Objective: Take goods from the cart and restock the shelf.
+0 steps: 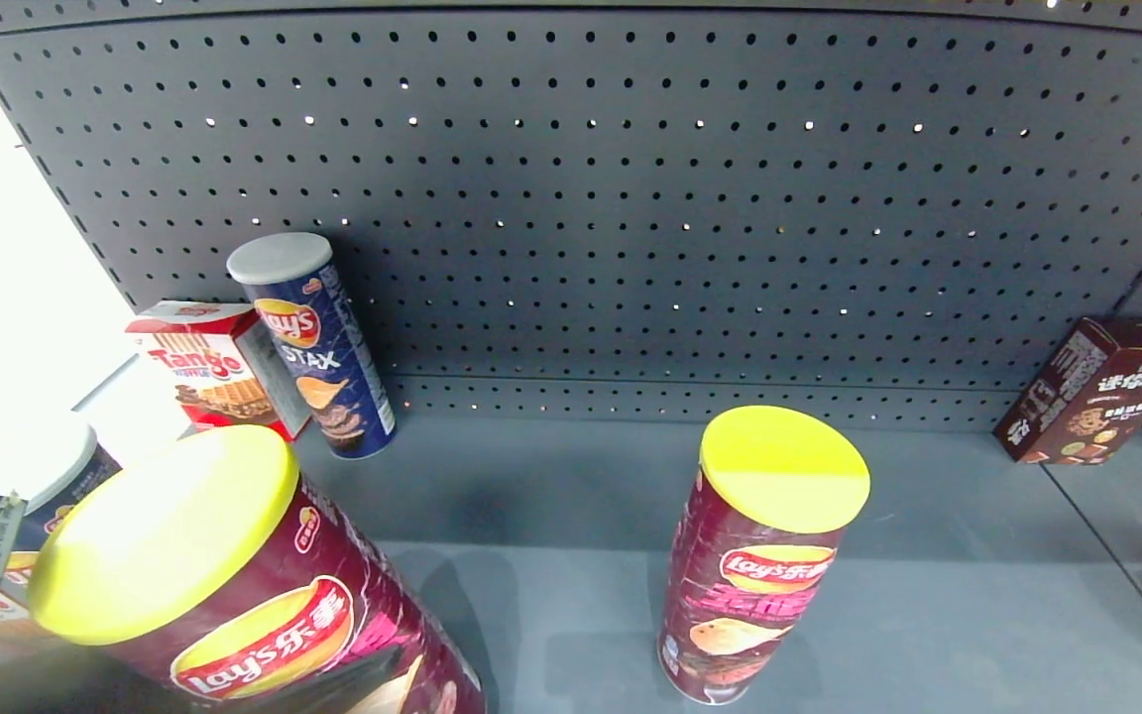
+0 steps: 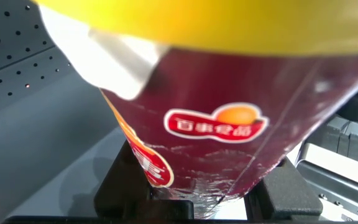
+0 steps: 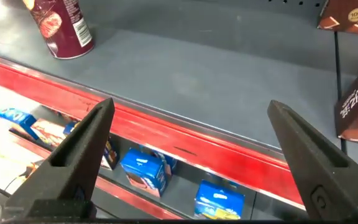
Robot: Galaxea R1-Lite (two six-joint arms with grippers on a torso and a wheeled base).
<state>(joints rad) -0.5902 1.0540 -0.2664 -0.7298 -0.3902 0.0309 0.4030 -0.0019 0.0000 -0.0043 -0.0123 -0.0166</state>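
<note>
Left claw (image 2: pixel 197 198) clamped on maroon chip can (image 2: pixel 229 118), yellow lid tilted, can rising out of claw. Right claw (image 3: pixel 191 155) fingers apart, before shelf (image 1: pixel 581 615) edge; second can (image 3: pixel 61 25) upright beyond it.

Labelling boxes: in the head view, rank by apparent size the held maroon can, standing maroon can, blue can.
1. held maroon can, nearest the camera, so inflated.
2. standing maroon can; the true sizes of the two maroon cans may match.
3. blue can.

Logos on maroon can (image 1: pixel 264 635), second maroon can (image 1: pixel 749 605), blue can (image 1: pixel 323 357), wafer box (image 1: pixel 206 372)
</note>
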